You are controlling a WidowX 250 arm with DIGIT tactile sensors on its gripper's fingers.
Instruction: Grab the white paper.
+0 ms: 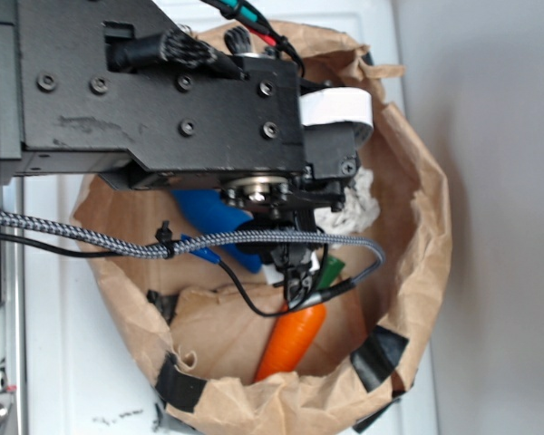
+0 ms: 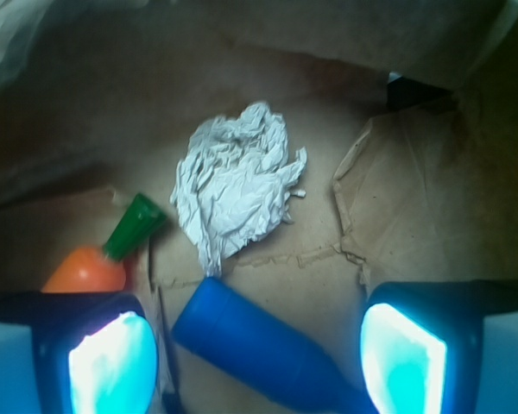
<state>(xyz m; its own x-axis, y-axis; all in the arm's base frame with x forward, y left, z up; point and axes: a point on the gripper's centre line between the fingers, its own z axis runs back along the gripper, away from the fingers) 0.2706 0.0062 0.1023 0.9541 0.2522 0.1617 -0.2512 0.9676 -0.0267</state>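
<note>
The white paper (image 2: pixel 237 190) is a crumpled off-white wad lying on the brown floor of the bag, at the middle of the wrist view. In the exterior view only part of the white paper (image 1: pixel 363 204) shows, past the arm's right side. My gripper (image 2: pixel 259 362) is open, its two glowing pads (image 2: pixel 112 362) far apart at the bottom corners. The wad lies beyond the fingertips, not between them. A blue bottle (image 2: pixel 268 345) lies on its side under the gap, its end almost touching the wad's lower tip.
A toy carrot (image 2: pixel 91 267) with a green top lies left of the wad, also seen as the carrot (image 1: pixel 290 340). The brown paper bag's walls (image 1: pixel 417 272) surround everything. The blue bottle (image 1: pixel 213 222) sits under the arm. A braided cable (image 1: pixel 163 245) crosses the bag.
</note>
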